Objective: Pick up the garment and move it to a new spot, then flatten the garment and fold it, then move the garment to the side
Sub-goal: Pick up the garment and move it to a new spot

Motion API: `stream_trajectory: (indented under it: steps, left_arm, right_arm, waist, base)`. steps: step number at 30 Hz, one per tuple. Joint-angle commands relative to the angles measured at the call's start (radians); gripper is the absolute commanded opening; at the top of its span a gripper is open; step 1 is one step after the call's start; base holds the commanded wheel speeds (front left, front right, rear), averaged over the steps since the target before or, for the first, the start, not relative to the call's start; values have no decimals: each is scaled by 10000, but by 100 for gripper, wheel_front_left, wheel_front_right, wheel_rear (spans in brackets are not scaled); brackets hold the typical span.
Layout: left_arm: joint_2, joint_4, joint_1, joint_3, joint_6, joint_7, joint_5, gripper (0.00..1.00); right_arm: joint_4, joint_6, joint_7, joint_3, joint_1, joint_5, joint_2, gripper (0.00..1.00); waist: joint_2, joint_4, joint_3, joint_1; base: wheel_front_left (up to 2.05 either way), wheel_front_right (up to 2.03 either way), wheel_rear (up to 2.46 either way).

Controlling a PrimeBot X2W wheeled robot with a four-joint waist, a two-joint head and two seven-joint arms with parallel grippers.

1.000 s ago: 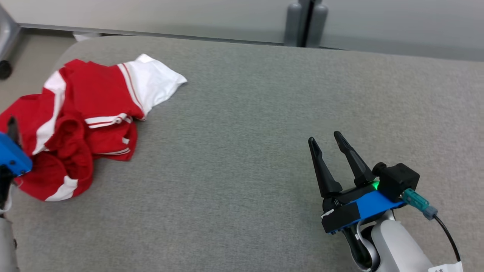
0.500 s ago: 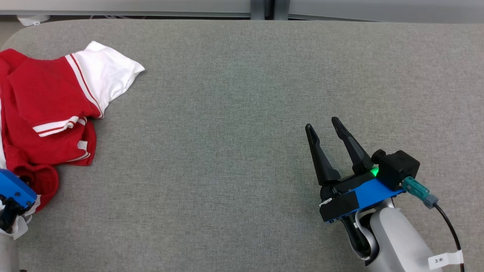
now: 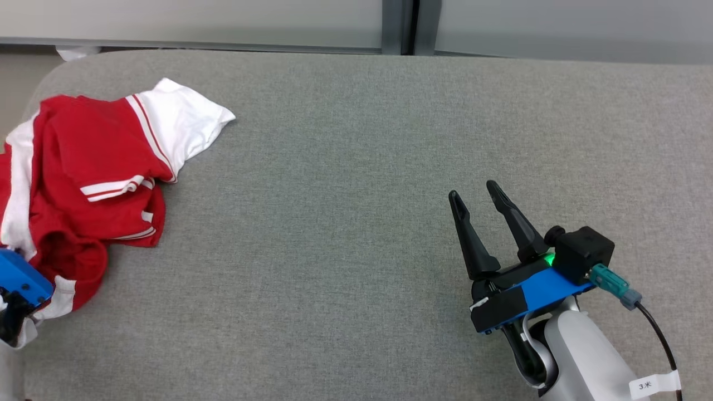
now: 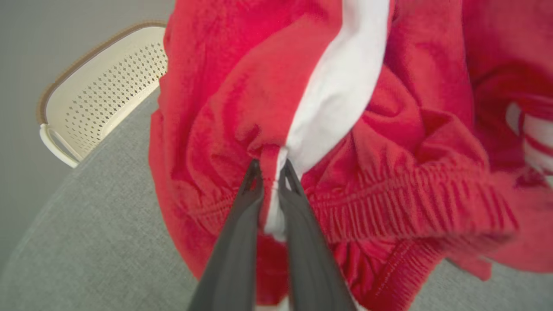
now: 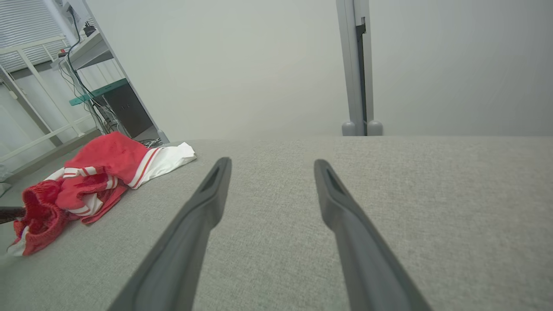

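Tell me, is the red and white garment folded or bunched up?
Bunched up: the garment lies in a crumpled heap on the grey surface, its layers overlapping unevenly.

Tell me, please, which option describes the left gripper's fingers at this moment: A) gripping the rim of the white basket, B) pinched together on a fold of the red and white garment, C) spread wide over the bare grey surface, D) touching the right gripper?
B: in the left wrist view the left gripper has its fingers drawn together on a fold of the red and white garment, where a white stripe meets the red cloth.
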Motion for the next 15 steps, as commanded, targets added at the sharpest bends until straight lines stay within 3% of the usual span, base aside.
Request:
stream_trajectory:
  steps: [1,10,15]
  left_arm:
    - [158,5,-189,-102,-56,-174,76,0]
    - [852,-482,-575,-856,-194,-896,520,0]
    - [1066,-1502,-891,-1354,-226,-987,710,0]
  right_arm:
    - [4,4,-29,-4,130,64,-12,100]
    - [175,4,-29,-70,623,265,107,100]
    - [219,4,-29,-94,967,365,157,100]
  waist:
    - [1,25,-118,0]
    - [1,245,-1231,0]
    - [1,292,-1891,0]
  base:
    - [0,0,0]
    - [0,0,0]
    - [0,0,0]
